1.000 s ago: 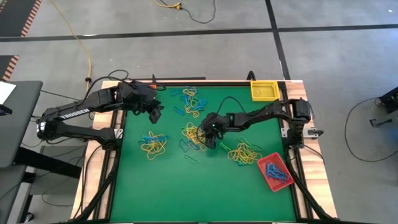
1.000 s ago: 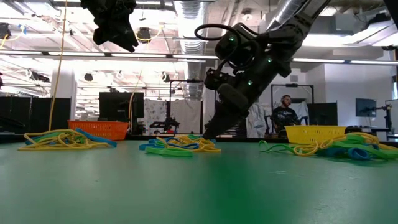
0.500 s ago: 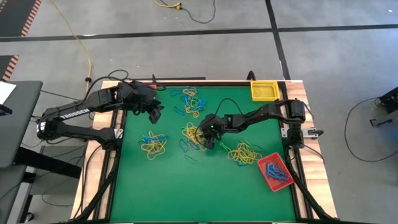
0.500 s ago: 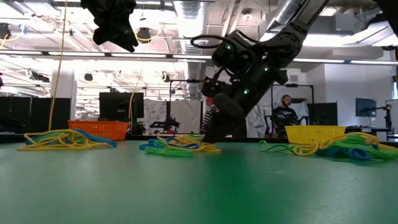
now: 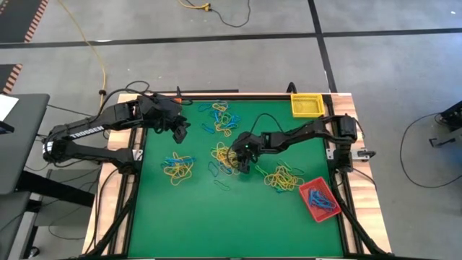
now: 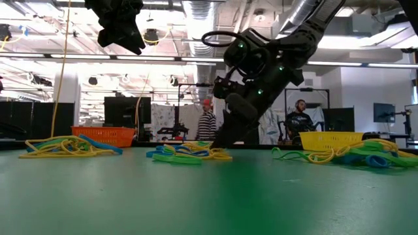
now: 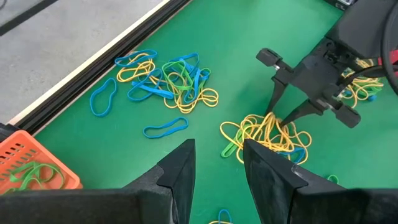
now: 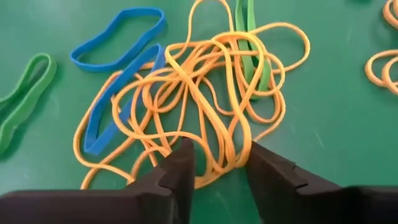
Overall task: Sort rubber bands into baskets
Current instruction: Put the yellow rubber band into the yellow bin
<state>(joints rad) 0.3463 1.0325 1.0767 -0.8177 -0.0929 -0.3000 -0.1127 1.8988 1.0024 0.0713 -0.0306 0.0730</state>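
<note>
Green felt covers the table (image 5: 188,217), strewn with rubber bands (image 5: 178,167). Right gripper (image 8: 214,163) dips into the central tangle, fingers spread around yellow loops, perhaps touching them. Left gripper (image 7: 214,163) hovers parted near the orange basket (image 7: 25,168); the red basket (image 5: 318,199) holds blue bands.

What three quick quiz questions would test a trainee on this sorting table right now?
1. True or false: the red basket holds blue bands.
2. The right tool has its fingers down over a tangle of mostly: A green, B yellow, C blue bands?
3. Fill in: the left tool hangs near the ___ basket.

Key: 1 true. 2 B, the yellow tangle at the table's middle. 3 orange.
</note>
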